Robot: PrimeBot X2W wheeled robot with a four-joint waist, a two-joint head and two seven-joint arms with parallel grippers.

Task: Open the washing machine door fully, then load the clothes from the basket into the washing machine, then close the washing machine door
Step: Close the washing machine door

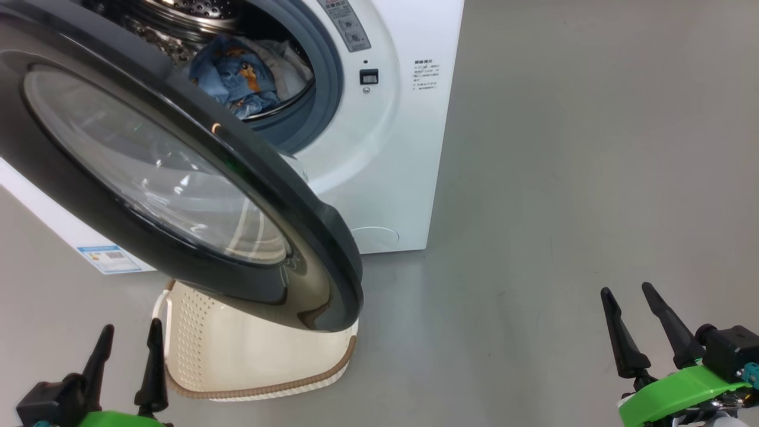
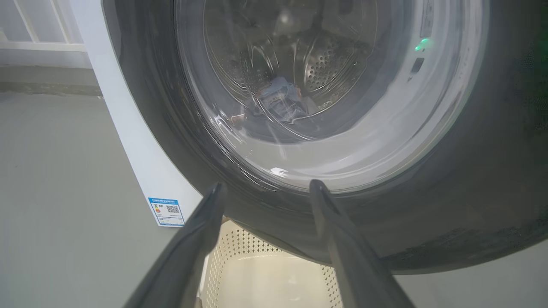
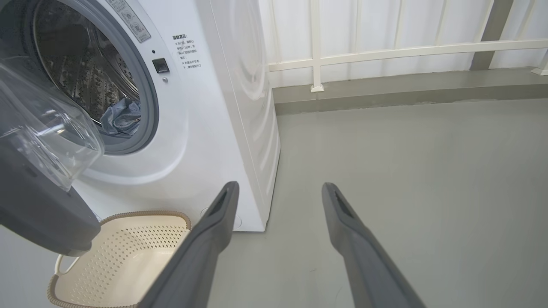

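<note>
The clothes (image 1: pixel 237 77) lie in the drum (image 1: pixel 178 15). The basket (image 1: pixel 249 362) looks empty on the floor (image 1: pixel 563 178) beneath the washing machine door (image 1: pixel 148 172). Our left end effector (image 1: pixel 132 324) and right end effector (image 1: pixel 625 289) stand wide and empty. We should push the black rim (image 1: pixel 323 228) squarely until it latches.

Open door masks basket and drum

The big round black-rimmed glass washing machine door (image 1: pixel 155 169), cut off at the left edge, covers the far part of the cream perforated plastic basket (image 1: pixel 249 356) and the left of the steel perforated drum (image 1: pixel 195 9). The pale garment (image 1: pixel 292 64) lies mostly behind the light blue garment (image 1: pixel 232 77). The small printed notice (image 1: pixel 426 74) is too small to read.
</note>
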